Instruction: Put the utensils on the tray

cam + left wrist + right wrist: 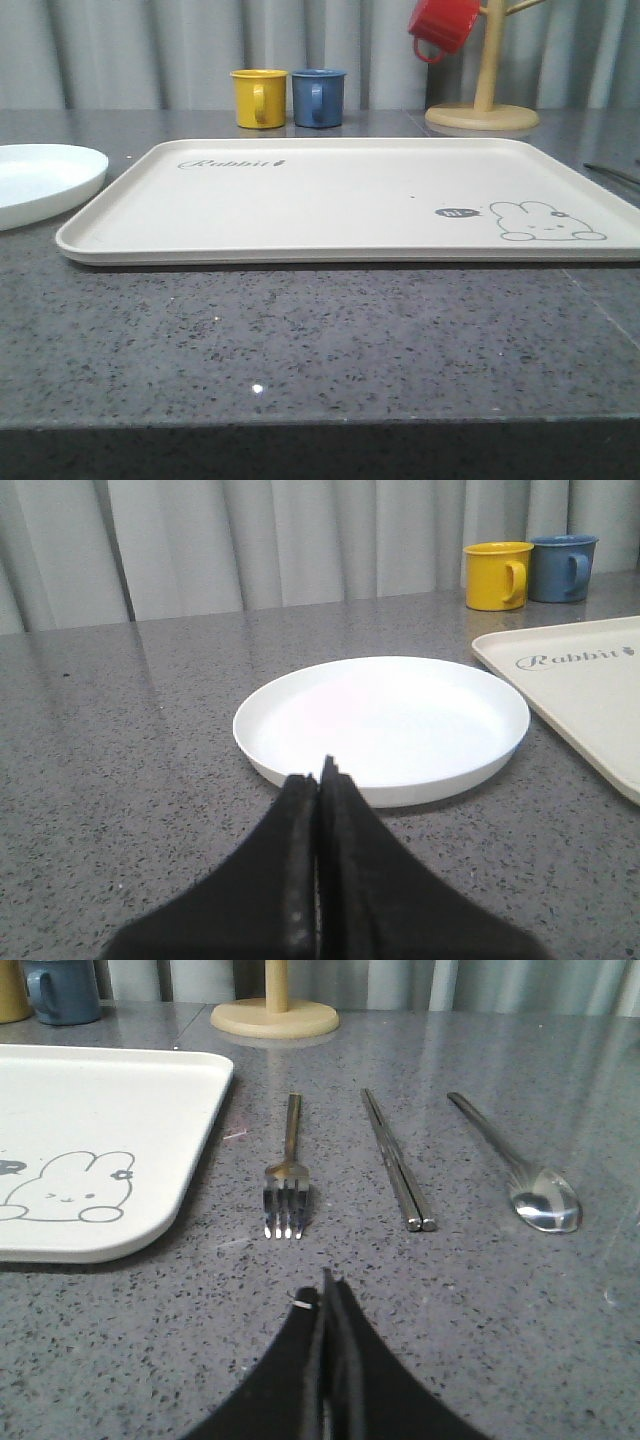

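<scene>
The cream rabbit tray point(340, 195) lies bare in the middle of the grey counter. A shallow white plate point(40, 180) rests on the counter to its left. In the left wrist view my left gripper point(320, 772) is shut on nothing, its tips just short of the plate point(385, 720). Right of the tray point(90, 1130) lie a steel fork point(288, 1175), a pair of steel chopsticks point(395, 1160) and a steel spoon point(520, 1170), side by side on the counter. My right gripper point(325, 1285) is shut and empty, a little short of the fork's tines.
A yellow mug point(259, 98) and a blue mug point(319, 96) stand behind the tray. A wooden mug tree point(484, 95) at the back right carries a red mug point(441, 26). Bare counter runs in front of the tray to the near edge.
</scene>
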Tool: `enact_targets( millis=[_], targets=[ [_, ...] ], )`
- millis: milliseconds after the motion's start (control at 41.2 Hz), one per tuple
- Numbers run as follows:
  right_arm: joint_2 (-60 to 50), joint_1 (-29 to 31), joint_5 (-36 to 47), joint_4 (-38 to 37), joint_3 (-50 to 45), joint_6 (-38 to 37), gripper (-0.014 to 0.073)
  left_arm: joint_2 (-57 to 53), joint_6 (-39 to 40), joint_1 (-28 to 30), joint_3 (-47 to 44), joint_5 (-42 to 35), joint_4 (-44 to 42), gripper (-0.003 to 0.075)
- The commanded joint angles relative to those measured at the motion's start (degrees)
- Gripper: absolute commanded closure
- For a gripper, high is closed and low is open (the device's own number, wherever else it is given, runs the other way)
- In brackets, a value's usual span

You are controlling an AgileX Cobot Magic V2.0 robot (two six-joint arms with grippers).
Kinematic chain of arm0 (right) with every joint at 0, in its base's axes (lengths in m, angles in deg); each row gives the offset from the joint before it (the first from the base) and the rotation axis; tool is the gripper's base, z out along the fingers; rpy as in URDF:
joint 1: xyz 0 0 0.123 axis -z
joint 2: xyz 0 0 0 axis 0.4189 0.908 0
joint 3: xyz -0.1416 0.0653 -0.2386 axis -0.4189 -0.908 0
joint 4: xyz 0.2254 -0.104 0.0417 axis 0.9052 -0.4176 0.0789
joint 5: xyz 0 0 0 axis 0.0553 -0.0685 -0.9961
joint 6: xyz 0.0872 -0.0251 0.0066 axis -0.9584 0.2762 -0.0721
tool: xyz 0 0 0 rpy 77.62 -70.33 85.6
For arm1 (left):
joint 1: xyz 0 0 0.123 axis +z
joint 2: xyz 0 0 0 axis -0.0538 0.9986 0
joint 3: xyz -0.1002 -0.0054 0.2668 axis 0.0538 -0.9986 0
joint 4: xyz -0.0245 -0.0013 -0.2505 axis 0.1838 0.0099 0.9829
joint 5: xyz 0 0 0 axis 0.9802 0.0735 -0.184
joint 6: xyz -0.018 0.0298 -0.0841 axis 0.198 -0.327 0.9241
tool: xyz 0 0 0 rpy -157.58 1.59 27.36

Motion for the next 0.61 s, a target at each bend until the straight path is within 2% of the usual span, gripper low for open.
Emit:
enact_targets(
  millis=[0, 242, 315, 485, 582],
  targets=[
    [-0.98, 0.34, 4.39, 0.00, 0.21, 0.58, 0.0669, -1.11, 0.54, 0.04, -0.21, -6.39, 0.00, 0.0739],
    [-0.98, 0.34, 4.79, 0.00, 0.21, 0.58, 0.0669, -1.11, 0.39, 0.04, -0.21, -7.90, 0.00, 0.0739],
    [-0.98, 0.34, 6.24, 0.00, 0.21, 0.58, 0.0669, -1.11, 0.39, 0.04, -0.21, -10.20, 0.00, 0.0739],
    [-0.98, 0.34, 10.07, 0.00, 2.12, 0.58, 0.0669, -1.11, 0.39, 0.04, 1.05, -21.46, 0.00, 0.0739],
    [-0.98, 0.34, 9.59, 0.00, 5.76, 0.58, 0.0669, -1.11, 0.39, 0.04, 5.15, -22.06, 0.00, 0.0739]
  ],
)
